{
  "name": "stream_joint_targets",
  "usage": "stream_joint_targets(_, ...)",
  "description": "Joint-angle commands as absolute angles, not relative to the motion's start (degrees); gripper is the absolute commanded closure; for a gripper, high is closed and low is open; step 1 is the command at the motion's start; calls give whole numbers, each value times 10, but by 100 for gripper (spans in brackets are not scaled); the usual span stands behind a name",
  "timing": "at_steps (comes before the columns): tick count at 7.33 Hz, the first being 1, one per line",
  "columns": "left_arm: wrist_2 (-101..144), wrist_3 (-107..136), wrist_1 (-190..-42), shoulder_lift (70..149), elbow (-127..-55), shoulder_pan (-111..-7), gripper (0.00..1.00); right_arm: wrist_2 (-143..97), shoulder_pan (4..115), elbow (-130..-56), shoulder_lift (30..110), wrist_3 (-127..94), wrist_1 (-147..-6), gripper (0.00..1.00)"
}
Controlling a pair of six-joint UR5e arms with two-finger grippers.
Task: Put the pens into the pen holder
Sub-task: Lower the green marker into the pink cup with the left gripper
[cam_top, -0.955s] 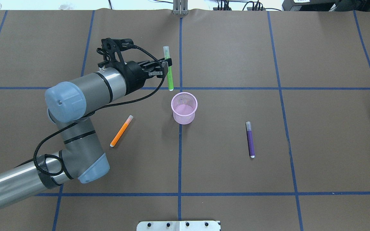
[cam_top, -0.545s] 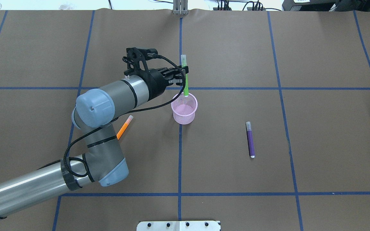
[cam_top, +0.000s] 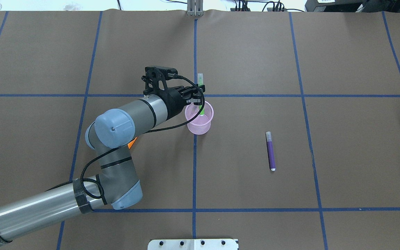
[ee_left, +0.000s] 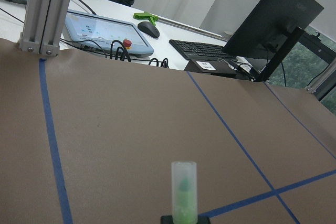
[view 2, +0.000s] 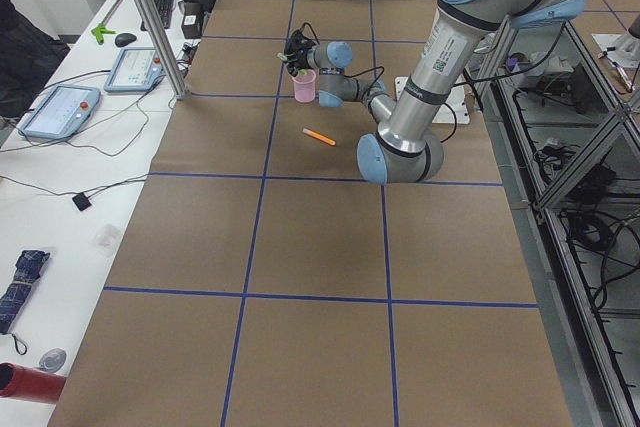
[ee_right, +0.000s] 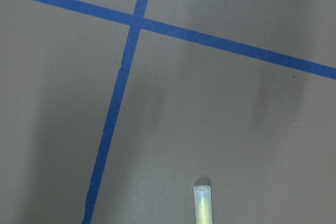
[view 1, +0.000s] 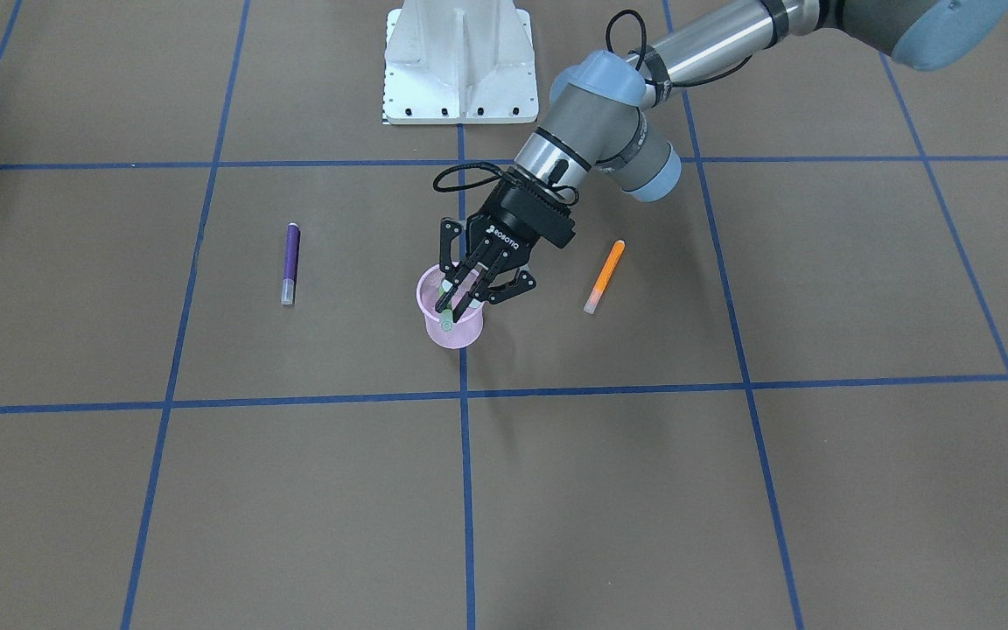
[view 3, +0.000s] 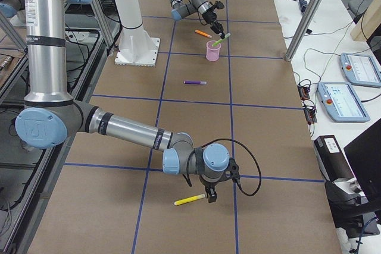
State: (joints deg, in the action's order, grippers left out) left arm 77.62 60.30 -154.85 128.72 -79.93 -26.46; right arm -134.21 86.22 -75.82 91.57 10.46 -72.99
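Your pen holder stood near the middle of the table, and no pen rested in it on its own. The green pen hung tilted with its lower end dipped inside the rim, clamped between the closed fingers of the left gripper. I'd judge the first drop nearly made but not released. The orange pen lay to the holder's left and the purple pen well to its right, both untouched. A yellow pen was far off at the right gripper; that gripper did not hold it.
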Motion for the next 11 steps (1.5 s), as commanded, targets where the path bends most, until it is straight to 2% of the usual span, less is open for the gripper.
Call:
stream_joint_targets(1,759,604,-1563,1288,-781,-251,94,-1341,861,-752,915,105,-730,1)
stream_joint_targets(2,760,604,-1564,1290,-782,-250,79,-1341,861,-751,915,105,-730,1)
stream_joint_targets(3,762,605,-1564,1293,-783,-250,37,-1341,861,-751,915,105,-730,1)
stream_joint_targets(4,762,604,-1564,1294,-784,-250,3,-1341,861,-750,916,105,-731,1)
stream_joint_targets(11,802,604,-1547,1295,-814,-271,1,-1310,843,-707,921,118,-681,1)
